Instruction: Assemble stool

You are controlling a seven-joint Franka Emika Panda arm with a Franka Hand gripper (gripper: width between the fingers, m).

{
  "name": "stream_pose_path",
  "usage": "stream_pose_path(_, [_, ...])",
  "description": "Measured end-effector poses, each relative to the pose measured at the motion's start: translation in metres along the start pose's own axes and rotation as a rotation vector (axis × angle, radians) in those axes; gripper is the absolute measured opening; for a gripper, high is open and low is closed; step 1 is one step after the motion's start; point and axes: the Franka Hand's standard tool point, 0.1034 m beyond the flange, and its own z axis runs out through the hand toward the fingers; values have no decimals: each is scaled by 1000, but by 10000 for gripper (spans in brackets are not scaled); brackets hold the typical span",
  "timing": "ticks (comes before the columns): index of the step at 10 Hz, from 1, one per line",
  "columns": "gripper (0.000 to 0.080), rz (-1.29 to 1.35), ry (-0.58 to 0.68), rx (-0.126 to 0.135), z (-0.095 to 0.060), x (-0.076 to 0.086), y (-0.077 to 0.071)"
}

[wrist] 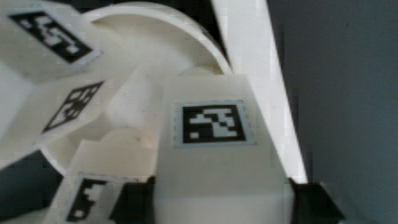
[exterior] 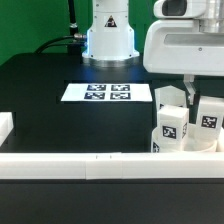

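The black table (exterior: 45, 120) takes up most of the scene, with the arm's white base (exterior: 108, 35) at the far side and the marker board (exterior: 97, 93) lying flat in front of it. A long white border rail (exterior: 90, 164) runs along the near edge.

The stool is only partly built, and it sits in the corner at the exterior view's right, pressed against that rail. The seat (wrist: 151, 40), a thick round disc, shows best in the wrist view, with tagged leg blocks standing up around it. One leg (exterior: 170, 128) stands nearest the rail, another (exterior: 209, 118) further toward the exterior view's right.

The gripper (exterior: 188, 88) hangs over this cluster. In the wrist view its dark fingertips (wrist: 306, 200) flank the upper end of the leg with the tag (wrist: 214, 125), half-parted and seemingly set on its sides, so I judge it to be holding that leg.

These parts look like hard, smooth plastic: stiff, light, unlikely to break, but slick enough to twist between narrow pads. I would take each leg across its flat sides, well down the block and squarely, so that it stays true while being worked into its socket. The seat is too broad to pinch across; its rim looks like the only hold.
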Motion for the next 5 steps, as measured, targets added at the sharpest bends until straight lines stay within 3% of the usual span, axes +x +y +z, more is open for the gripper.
stream_pose_path(2, [335, 234, 13, 38, 0, -1, 5])
stream_pose_path(5, [336, 525, -5, 64, 0, -3, 7])
